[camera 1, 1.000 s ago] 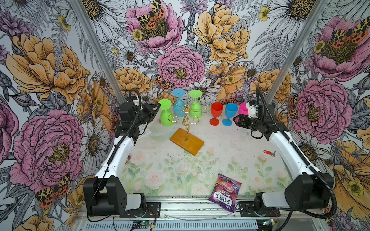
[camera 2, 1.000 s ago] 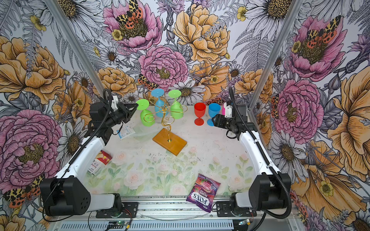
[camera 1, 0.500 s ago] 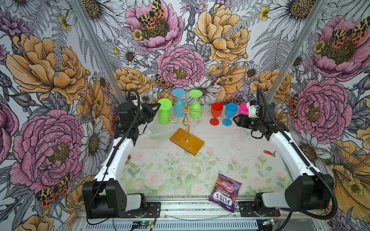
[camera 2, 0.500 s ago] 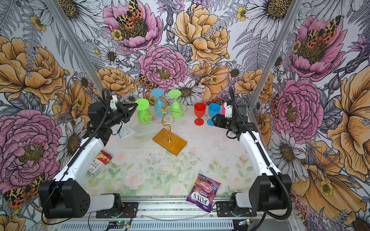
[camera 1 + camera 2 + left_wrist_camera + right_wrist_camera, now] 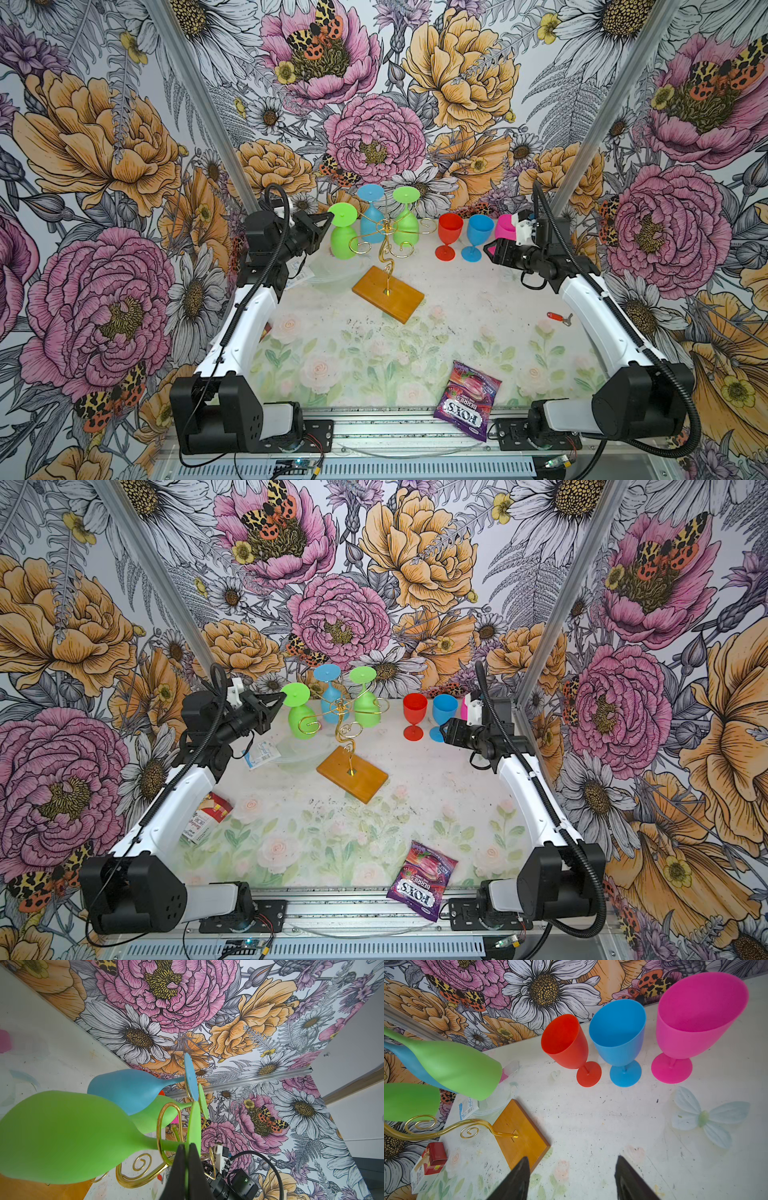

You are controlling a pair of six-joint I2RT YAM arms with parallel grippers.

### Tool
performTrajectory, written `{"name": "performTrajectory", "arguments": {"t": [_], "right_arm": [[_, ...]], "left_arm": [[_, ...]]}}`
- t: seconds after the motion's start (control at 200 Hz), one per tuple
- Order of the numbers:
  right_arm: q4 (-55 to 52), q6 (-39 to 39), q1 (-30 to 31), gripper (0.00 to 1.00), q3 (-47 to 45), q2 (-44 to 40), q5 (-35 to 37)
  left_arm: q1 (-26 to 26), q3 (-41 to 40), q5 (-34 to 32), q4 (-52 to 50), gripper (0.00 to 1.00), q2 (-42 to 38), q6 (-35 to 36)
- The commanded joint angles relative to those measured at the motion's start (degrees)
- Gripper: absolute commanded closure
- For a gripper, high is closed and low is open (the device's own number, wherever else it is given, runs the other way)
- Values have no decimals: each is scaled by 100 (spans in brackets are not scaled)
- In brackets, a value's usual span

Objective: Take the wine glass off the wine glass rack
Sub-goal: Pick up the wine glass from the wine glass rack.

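The left gripper [image 5: 328, 216] is pinching the thin, flat foot disc of a matte green wine glass [image 5: 343, 244]. Its two black wedge-shaped fingers [image 5: 176, 1172] are closed onto the disc's rim. The left wrist view is showing the green edge sandwiched between them, a detail too small to make out in both top views.

The glass is hanging bowl-down from the wine glass rack [image 5: 376, 286], and its slender stem is sitting inside a curled loop of thin gold wire right by the fingertips. Beyond the left gripper, a blue glass [image 5: 371, 224] and a second green glass [image 5: 406, 227] are hanging the same way from other scroll arms. The rack's wavy gold stem is rising from a smooth, rectangular, honey-brown wooden base. That base is lying below and past the left gripper on the scuffed, flower-printed surface [image 5: 457, 332].

The right gripper [image 5: 572, 1157] is standing wide, with nothing between its dark pointed fingers [image 5: 519, 1178]. Ahead of it, three smooth plastic goblets are standing upright in a row: red [image 5: 566, 1043], blue [image 5: 618, 1032] and pink [image 5: 695, 1016].

A red-and-white carton [image 5: 208, 816] is showing beside the left arm in a top view and in the right wrist view. A glossy purple sweet bag [image 5: 467, 399] is lying well behind both grippers.
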Motion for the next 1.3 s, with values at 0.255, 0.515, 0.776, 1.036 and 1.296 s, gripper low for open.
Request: {"name": "performTrajectory", "arguments": {"t": [0.255,0.515,0.776,1.036,1.296], "right_arm": [[184,43,-59,34,-54,-193,-56],[203,45,-77,34,-87,-214,-65],[212,45,-103,34,-113,-249,-78],[222,34,-147,34,-146,-286,-101],[230,38,-174,34,-174,-274,-125]], "left_arm": [[-25,245,-115,148,100,65,-178],[-53,460,-126,136,100,262,-197],[-144,622,-113,142,100,468,-193],[-303,756,-110,138,100,641,-147],[-403,507,-105,114,100,412,-68]]}}
